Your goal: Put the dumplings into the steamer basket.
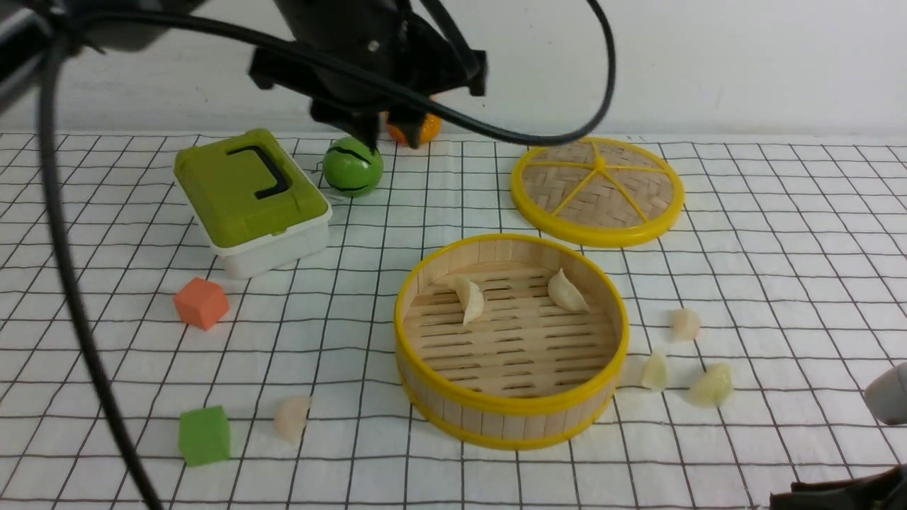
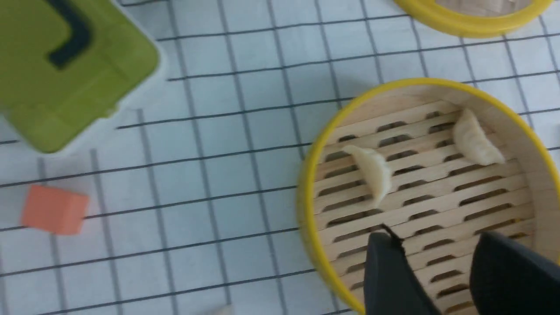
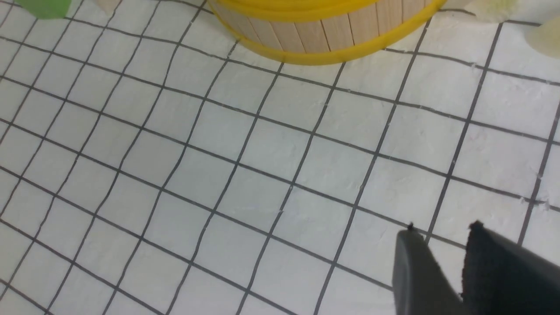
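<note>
Bamboo steamer basket (image 1: 510, 409) sits mid-frame on the bench (image 1: 779, 248). Two dumplings (image 1: 468, 297) lie inside and four remain outside: one lower left, three just right of its rim. The left tool (image 2: 435, 238) hangs spread and empty over the slats. The right tool (image 3: 442, 229) seems slightly parted and grips nothing. Bare cloth surrounds every stray.

Yellow-rimmed steamer basket (image 1: 496, 419), cream dumplings (image 1: 469, 299), black-gridded white cloth (image 1: 779, 248), orange cube (image 1: 201, 303)

Pale slatted-wood steamer basket (image 1: 496, 425) — glossy yellow rims, matt crinkled tablecloth (image 1: 779, 283)

Gridded tablecloth (image 1: 779, 234) bears basket (image 1: 510, 414), lid (image 1: 597, 191), box (image 1: 251, 198), cubes (image 1: 201, 303), dumplings (image 1: 292, 418).
</note>
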Robot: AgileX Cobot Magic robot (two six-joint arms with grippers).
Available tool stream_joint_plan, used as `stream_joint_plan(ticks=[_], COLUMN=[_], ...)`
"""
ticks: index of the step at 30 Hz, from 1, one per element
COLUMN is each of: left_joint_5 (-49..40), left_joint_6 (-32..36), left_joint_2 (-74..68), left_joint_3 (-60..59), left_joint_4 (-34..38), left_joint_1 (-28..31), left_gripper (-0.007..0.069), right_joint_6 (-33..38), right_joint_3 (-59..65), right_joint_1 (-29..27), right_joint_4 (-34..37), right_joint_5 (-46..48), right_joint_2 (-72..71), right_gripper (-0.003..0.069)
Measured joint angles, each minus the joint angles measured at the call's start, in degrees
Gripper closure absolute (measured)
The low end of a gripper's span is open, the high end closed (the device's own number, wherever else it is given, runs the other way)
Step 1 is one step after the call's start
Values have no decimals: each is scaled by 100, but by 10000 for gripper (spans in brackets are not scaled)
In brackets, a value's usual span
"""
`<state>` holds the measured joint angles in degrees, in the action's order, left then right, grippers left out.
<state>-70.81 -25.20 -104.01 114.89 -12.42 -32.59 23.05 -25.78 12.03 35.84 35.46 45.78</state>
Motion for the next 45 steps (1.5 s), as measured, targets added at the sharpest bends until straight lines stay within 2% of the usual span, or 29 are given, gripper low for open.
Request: stream_joint_plan(ticks=[4,7,9,11,15,23,31,38,45], left_joint_5=[151,1023,1219,1701,2140,2563,2763,2922,2922], left_joint_6=[-118,-706,-866,-1190,-1202,-643,-611,-595,-595], left_joint_2=[461,767,774,741,621,171,-219,-359,-364], left_joint_3=[-998,-2689,-3011,-3845,-4590,-4642,-4642,-4642,-4642], left_joint_4=[-221,-143,-107,68,302,382,356,286,280], left_joint_1=[112,376,479,718,935,966,966,966,966], left_gripper=[355,355,355,355,356,356,358,419,412], right_joint_6=[0,0,0,0,0,0,0,0,0], right_joint_3=[0,0,0,0,0,0,0,0,0], right_joint_1=[0,0,0,0,0,0,0,0,0], right_joint_4=[0,0,0,0,0,0,0,0,0], right_joint_5=[-5,-5,-5,-31,-90,-138,-144,-133,-123], right_joint_2=[0,0,0,0,0,0,0,0,0], right_gripper=[484,484,484,482,481,481,478,471,463])
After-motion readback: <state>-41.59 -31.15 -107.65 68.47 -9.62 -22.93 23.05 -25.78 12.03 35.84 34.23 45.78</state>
